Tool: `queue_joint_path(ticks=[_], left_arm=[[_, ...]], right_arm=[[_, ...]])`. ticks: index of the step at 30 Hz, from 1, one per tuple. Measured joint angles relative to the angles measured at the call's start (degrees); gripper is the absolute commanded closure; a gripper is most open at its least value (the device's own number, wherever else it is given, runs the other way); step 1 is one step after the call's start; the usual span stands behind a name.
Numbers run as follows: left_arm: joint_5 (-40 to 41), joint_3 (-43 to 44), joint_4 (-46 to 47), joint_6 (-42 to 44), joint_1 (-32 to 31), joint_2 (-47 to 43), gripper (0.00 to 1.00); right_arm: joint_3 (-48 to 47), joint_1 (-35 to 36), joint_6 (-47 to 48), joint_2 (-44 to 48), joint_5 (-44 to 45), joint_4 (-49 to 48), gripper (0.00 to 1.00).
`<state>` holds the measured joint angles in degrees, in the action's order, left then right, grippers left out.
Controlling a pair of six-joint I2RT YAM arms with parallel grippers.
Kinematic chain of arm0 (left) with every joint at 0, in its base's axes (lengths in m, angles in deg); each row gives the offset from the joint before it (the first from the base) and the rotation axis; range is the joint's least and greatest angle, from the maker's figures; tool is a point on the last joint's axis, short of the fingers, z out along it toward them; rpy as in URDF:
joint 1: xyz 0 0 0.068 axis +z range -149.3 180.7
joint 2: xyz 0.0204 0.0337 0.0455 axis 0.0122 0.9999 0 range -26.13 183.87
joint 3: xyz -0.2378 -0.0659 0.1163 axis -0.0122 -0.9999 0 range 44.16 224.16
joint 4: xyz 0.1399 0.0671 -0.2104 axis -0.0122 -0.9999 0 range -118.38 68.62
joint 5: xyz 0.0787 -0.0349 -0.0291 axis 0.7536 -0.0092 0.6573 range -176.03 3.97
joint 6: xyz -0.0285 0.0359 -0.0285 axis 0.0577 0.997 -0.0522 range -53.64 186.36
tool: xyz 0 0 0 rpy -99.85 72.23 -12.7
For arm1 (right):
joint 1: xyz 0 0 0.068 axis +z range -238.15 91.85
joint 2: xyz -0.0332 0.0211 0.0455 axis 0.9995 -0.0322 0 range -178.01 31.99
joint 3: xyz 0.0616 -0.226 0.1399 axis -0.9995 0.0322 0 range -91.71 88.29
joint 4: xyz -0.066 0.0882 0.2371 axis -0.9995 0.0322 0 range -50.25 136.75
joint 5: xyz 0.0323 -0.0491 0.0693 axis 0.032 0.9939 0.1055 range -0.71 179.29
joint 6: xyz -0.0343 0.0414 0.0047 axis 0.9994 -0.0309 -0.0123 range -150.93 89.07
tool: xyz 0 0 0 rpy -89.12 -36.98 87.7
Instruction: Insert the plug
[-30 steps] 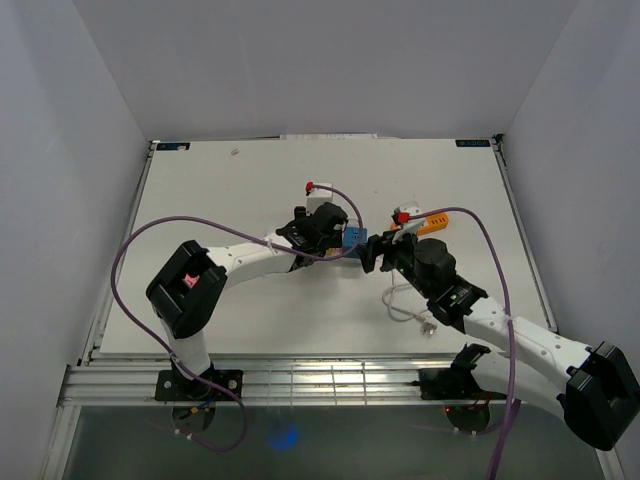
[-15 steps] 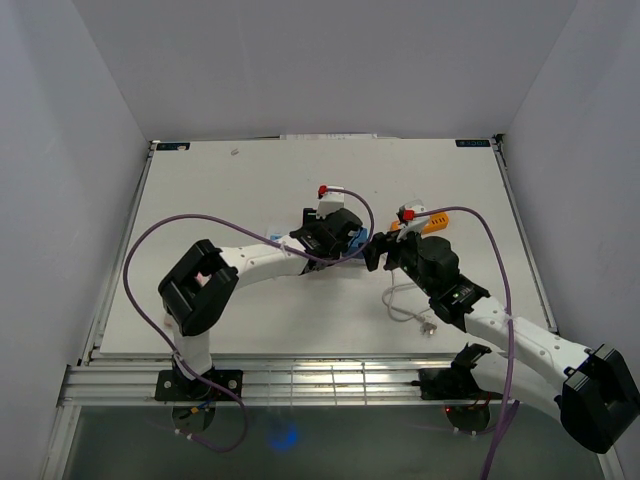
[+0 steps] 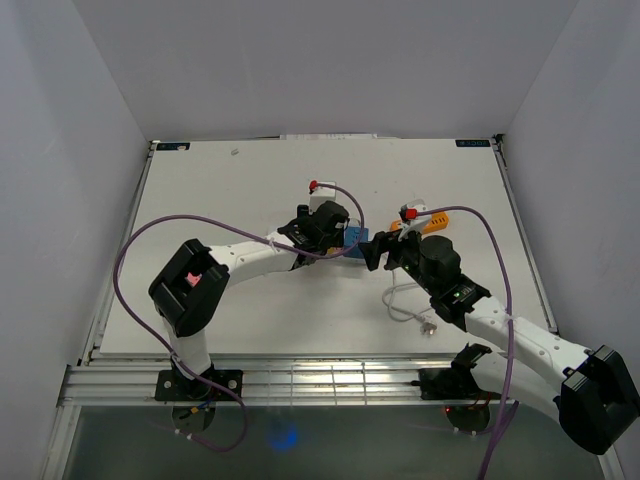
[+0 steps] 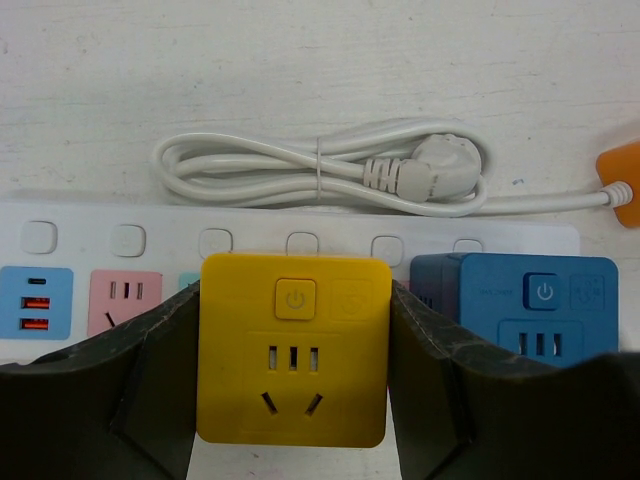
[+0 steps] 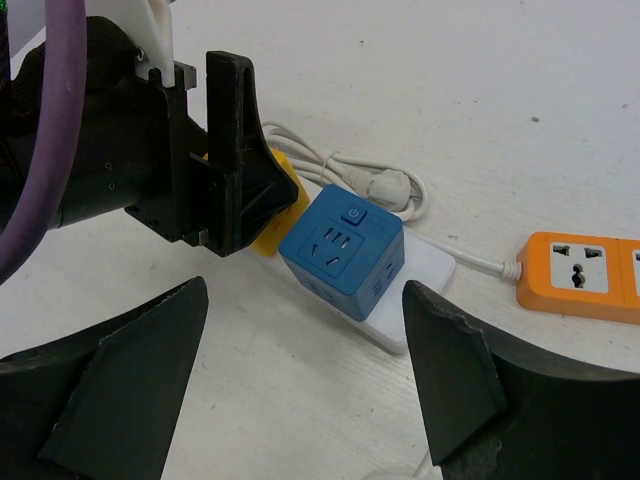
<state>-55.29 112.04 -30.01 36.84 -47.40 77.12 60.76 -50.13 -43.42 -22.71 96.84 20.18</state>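
The plug, a yellow cube adapter point(image 4: 293, 350), sits between the fingers of my left gripper point(image 4: 293, 300), which is shut on its two sides. It is over the front edge of the white power strip point(image 4: 130, 215), just left of a blue cube adapter point(image 4: 540, 310) that stands on the strip. Its prongs are hidden. In the top view, my left gripper point(image 3: 330, 232) is beside the blue cube point(image 3: 354, 237). My right gripper point(image 5: 305, 288) is open, well above the table, facing the blue cube point(image 5: 342, 250) with nothing between its fingers.
A coiled white cord point(image 4: 320, 170) with its plug lies behind the strip. An orange power strip point(image 5: 585, 275) lies to the right. A loose white cable point(image 3: 405, 305) lies on the table under my right arm. Purple cables loop over both arms.
Half a second ago the left arm had swung to the right; it is now back where it was a second ago, yellow cube still gripped. The right arm has barely moved.
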Motion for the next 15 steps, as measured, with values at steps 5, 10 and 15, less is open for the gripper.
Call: queue_joint_path(ticks=[5,10,15], left_arm=[[-0.9,-1.0,2.1,0.2,0.0,-0.1,1.0],[-2.2,0.2,2.3,-0.2,0.1,0.8,1.0],[-2.2,1.8,0.9,-0.7,0.0,1.8,1.0]], right_arm=[[0.0,-0.2,-0.5,0.0,-0.6,-0.3,0.23],[0.1,-0.4,-0.8,0.0,-1.2,-0.6,0.39],[0.3,-0.8,-1.0,-1.6,-2.7,-1.9,0.46]])
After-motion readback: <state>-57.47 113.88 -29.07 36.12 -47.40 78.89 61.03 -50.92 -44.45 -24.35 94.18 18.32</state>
